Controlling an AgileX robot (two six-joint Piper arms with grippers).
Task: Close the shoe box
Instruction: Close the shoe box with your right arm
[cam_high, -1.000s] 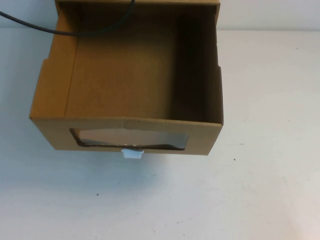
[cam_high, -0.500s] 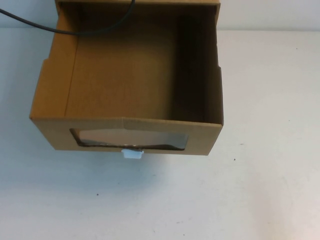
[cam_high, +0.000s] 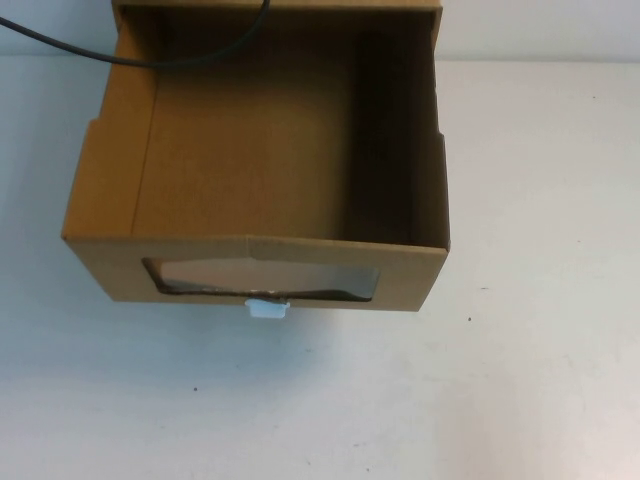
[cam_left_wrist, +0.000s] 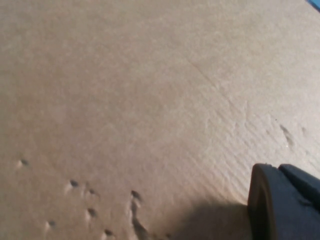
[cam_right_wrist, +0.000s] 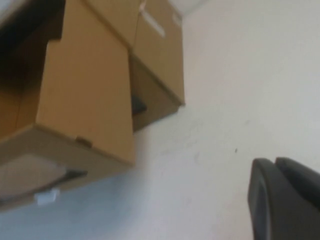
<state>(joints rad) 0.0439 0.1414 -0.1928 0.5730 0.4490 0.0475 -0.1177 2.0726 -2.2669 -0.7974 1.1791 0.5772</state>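
Observation:
The shoe box (cam_high: 110, 265) is a brown cardboard drawer, pulled out toward me and open on top, with an empty inside. Its front panel has a clear window (cam_high: 260, 275) with a small white pull tab (cam_high: 268, 309) below it. The right wrist view shows the box (cam_right_wrist: 85, 85) from its right side, with the tab (cam_right_wrist: 47, 197) low on the front. My right gripper (cam_right_wrist: 275, 165) is shut, empty, and off to the box's right over the table. My left gripper (cam_left_wrist: 277, 172) is shut, close against a plain cardboard surface (cam_left_wrist: 125, 100). Neither gripper shows in the high view.
A black cable (cam_high: 150, 62) crosses the box's far left corner. More brown cardboard (cam_right_wrist: 160, 55) stands behind the drawer, where its outer shell is. The white table (cam_high: 540, 300) lies in front and to the right of the box.
The box's front has shifted very slightly to the right. Nothing else has visibly moved.

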